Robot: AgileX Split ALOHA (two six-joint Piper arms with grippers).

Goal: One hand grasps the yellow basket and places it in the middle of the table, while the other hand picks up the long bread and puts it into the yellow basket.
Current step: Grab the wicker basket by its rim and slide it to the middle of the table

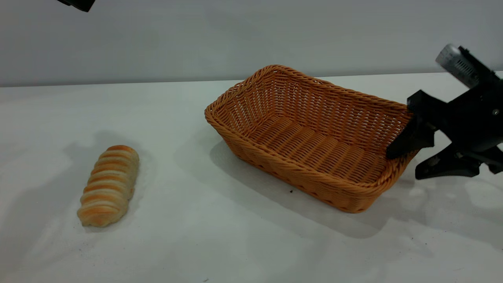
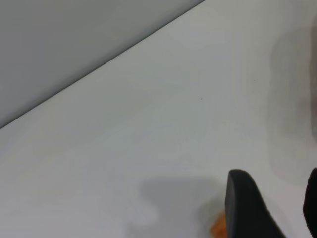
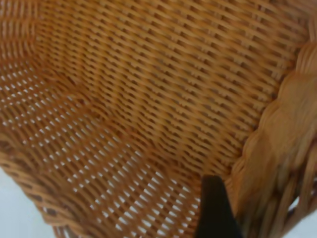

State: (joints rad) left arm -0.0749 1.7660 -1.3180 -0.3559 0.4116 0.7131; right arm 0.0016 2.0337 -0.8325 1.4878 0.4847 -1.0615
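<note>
Yellow basket [image 1: 310, 137] sits on the worktop [image 1: 196, 243], centre-right in the ext. view, long axis running diagonally, open side up, nothing inside. Braided rim and sloped woven walls all visible.

Right gripper [image 1: 408, 159] at the basket's right-hand short end. One black finger [image 1: 406, 139] lies inside, against the inner wall; the other finger [image 1: 448, 166] lies outside, low, nr the worktop. Basket's end wall sits between the two, so the gripper straddles the rim at fairly wide spread. Whether it is actually pinching the wicker: can't tell. Right wrist view confirms: a dark finger [image 3: 214, 208] inside the basket, close against the braided rim [image 3: 282, 148].

Long bread [image 1: 109, 185] lies flat on the worktop at ext. view left, well apart from the basket, ridges crosswise, untouched.

Left arm: only a dark corner [image 1: 78, 4] shows at the top-left edge of ext. view, high above the worktop. Left wrist view shows one dark finger [image 2: 245, 208], sliver of the other at the frame edge, gap between them – gripper parted, holding nothing. Small orange patch of bread [image 2: 218, 228] beside that finger.
</note>
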